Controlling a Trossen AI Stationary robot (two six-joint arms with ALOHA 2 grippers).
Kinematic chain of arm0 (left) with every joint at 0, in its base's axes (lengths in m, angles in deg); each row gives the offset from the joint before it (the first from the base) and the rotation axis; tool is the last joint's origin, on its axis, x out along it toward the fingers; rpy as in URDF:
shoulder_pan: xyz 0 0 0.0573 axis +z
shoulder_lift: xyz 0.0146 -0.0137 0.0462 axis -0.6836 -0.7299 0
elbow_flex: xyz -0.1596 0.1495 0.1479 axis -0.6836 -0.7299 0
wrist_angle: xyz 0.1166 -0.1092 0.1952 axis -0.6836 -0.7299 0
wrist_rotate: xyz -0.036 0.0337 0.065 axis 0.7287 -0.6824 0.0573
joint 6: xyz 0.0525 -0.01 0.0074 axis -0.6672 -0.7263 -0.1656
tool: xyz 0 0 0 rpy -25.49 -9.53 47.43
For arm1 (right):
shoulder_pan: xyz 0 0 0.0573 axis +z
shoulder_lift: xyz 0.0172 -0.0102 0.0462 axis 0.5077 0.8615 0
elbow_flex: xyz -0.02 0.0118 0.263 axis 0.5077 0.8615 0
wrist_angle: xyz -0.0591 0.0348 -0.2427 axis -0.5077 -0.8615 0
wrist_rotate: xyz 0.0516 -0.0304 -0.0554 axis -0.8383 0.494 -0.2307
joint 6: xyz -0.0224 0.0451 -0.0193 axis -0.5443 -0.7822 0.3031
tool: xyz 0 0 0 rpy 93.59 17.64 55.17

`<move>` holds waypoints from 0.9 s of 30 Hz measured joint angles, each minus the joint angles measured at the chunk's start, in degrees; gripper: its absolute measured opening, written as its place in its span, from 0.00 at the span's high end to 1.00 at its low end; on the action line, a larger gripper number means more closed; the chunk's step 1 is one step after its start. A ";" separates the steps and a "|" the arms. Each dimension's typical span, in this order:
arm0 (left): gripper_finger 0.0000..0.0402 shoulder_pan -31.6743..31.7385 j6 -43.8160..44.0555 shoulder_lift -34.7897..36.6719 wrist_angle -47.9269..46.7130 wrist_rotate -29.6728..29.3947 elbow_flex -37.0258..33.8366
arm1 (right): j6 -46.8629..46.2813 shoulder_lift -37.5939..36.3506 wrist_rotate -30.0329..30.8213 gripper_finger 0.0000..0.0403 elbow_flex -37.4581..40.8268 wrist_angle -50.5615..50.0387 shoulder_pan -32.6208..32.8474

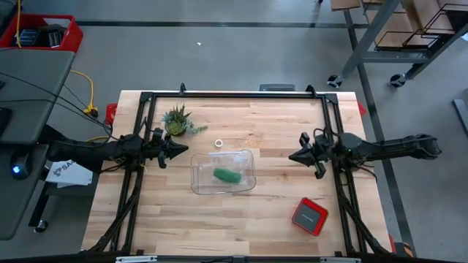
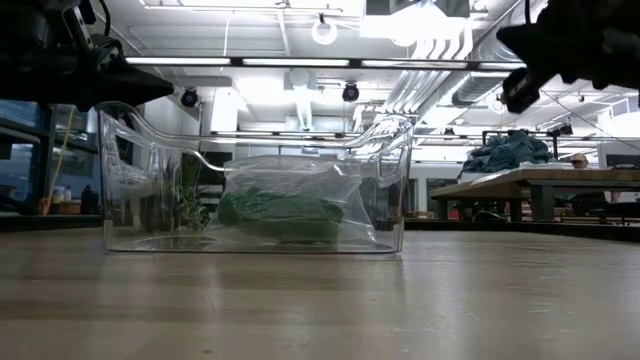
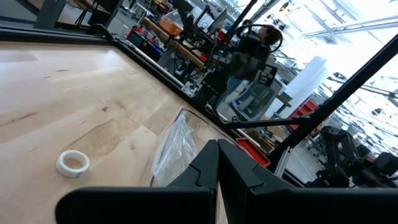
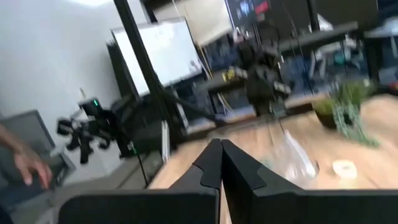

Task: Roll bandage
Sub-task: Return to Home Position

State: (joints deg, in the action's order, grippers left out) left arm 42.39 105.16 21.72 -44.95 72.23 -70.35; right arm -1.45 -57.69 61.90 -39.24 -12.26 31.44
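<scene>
The bandage (image 1: 227,175) is a small green roll lying inside a clear plastic bag in a clear tray (image 1: 248,162) at the table's middle; the low view shows the bandage (image 2: 280,215) through the tray's wall. My left gripper (image 1: 186,151) hovers shut, level, just left of the tray, touching nothing. My right gripper (image 1: 292,155) hovers shut, level, to the right of the tray, touching nothing. Their shut fingers show in the wrist views: left gripper (image 3: 217,149), right gripper (image 4: 221,148).
A small white tape ring (image 1: 219,143) lies just beyond the tray. A potted green plant (image 1: 178,121) stands at the far left. A red box (image 1: 310,216) sits near the right front. A person's hand (image 4: 28,165) shows beyond the table.
</scene>
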 joint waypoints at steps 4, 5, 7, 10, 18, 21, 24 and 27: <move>1.00 0.00 0.00 0.00 0.00 0.00 0.02 | 1.06 -0.01 -0.74 1.00 0.00 -4.30 0.00; 1.00 0.00 0.02 0.00 0.00 0.00 0.02 | 1.27 -0.01 -1.21 1.00 0.00 -5.09 0.00; 1.00 0.00 0.01 0.00 0.00 0.00 0.02 | 1.56 -0.03 -2.35 1.00 0.00 -7.57 -0.01; 1.00 0.00 0.02 0.00 0.00 0.00 0.02 | 1.46 -0.01 -2.71 1.00 0.00 -13.55 -0.07; 1.00 -0.02 0.00 0.00 0.00 -0.02 0.04 | 2.14 0.60 15.51 1.00 0.00 -34.03 -0.08; 1.00 -0.01 0.01 0.00 0.00 -0.02 0.04 | 1.07 0.62 16.57 1.00 0.00 -40.65 -0.09; 1.00 0.00 0.02 0.00 -0.01 -0.02 0.04 | 1.07 0.82 16.55 1.00 -0.04 -42.12 -0.07; 1.00 0.00 0.02 0.00 -0.03 -0.02 0.04 | 1.09 0.84 16.55 1.00 -0.06 -41.98 -0.07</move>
State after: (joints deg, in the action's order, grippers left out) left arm 42.39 105.18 21.72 -44.98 72.20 -70.31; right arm -0.36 -56.85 78.44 -39.30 -54.23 31.37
